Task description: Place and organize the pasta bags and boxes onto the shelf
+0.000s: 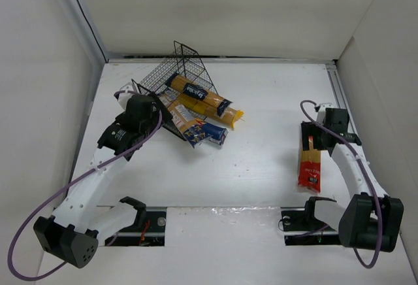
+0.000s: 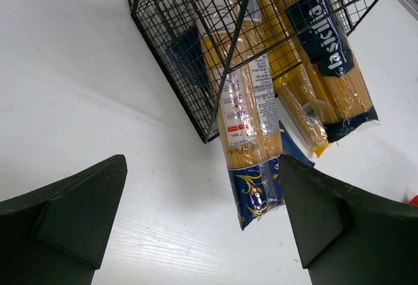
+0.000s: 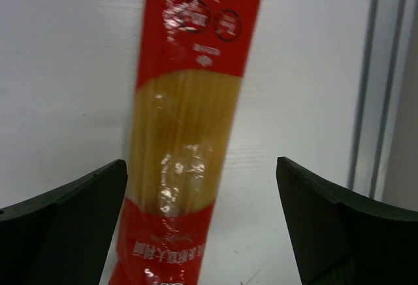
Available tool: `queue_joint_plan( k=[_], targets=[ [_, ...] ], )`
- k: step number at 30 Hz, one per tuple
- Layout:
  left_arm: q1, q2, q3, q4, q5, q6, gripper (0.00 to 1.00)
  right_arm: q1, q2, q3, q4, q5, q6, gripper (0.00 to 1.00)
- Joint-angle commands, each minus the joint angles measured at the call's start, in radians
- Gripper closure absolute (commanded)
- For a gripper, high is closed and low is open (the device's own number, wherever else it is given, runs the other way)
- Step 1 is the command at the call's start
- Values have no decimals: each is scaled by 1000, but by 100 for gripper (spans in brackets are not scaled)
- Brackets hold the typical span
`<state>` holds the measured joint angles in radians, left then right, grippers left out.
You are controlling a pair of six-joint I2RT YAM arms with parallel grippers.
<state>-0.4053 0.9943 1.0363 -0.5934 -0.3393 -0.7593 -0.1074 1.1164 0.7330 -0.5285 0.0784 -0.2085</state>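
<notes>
Left pincer [image 1: 151, 112], seen from above, hangs beside the wire shelf [image 1: 179, 69]. Several pasta packs [image 1: 202, 100] stick out of the shelf's open side onto the table [image 1: 261, 167]. The right pincer [image 1: 315, 136] sits at one end of a red spaghetti bag [image 1: 310, 168], which lies well apart from the shelf.

From the left wrist, the fingers [image 2: 65, 219] stand wide apart and empty, facing a blue-ended bag [image 2: 251, 141] that pokes out of the mesh.

From the right wrist, the fingers are spread on either side of the red bag and grip nothing, probably lined up for a grasp.
</notes>
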Motion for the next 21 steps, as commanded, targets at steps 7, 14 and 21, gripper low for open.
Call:
queue_joint_plan(
  k=[7,14,21],
  targets=[
    [-10,-10,14,14,-1,20,0,-49,127,-84,39,-138,15,0],
    [-20,-10,14,3,-21,20,0,-49,183,-156,108,-321,6,34],
    [-20,-10,14,46,55,67,0,-49,7,-146,116,-486,-107,100]
  ],
)
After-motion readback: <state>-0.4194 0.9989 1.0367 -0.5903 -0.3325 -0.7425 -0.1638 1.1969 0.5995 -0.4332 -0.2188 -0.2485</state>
